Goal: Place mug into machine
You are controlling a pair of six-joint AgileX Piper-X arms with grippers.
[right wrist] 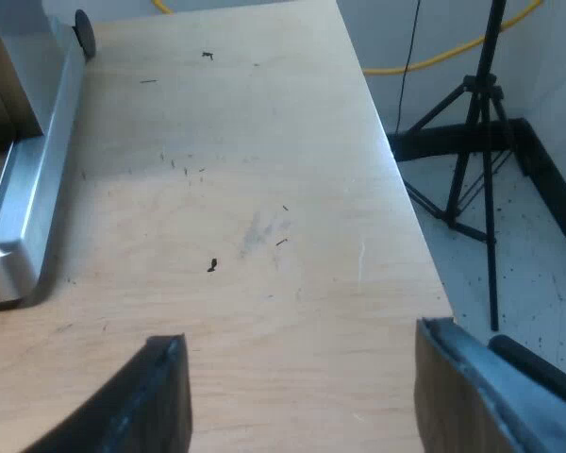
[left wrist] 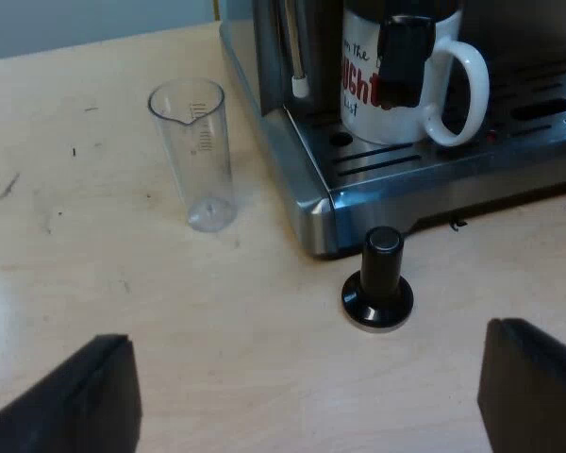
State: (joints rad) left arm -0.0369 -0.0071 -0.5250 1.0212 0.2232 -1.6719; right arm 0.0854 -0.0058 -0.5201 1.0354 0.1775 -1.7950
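Observation:
A white mug with red and black lettering stands upright on the drip tray of the espresso machine, handle toward the tray's middle. A dark part of the machine hangs in front of the mug's rim. My left gripper is open over bare wood, short of the machine's corner, with nothing between its fingers. My right gripper is open too, above the tabletop beside the machine's metal base, holding nothing.
A tamper with a black knob stands on the table just before the machine's corner. An empty measuring glass stands upright beside the machine. The table edge drops to a floor with a black tripod.

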